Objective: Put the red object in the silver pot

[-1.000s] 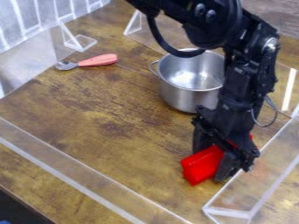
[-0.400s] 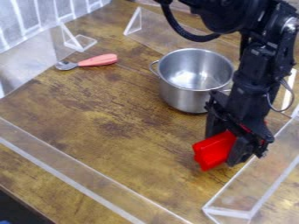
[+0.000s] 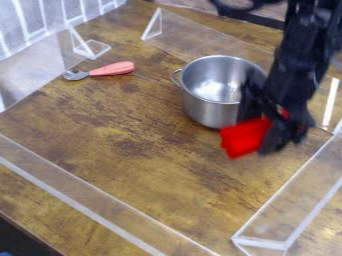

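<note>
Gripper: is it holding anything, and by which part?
Yes, the gripper holds the red block, apparently near its far-right end; blur hides the exact contact.

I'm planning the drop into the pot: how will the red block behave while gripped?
The red block looks straight-edged and unsagging, so probably stiff. Its flat faces suggest it would slide rather than roll, and its smooth, plastic-like look hints at low weight.

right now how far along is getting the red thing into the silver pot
Done: the red block looks gripped in the pincer and seems clear of the table, though the arm is blurred.
In hand: bringing it to the silver pot; it shows at the pot's near right side, outside the bowl.
Left: probably getting it over the rim, lowering it in and letting go.
</note>
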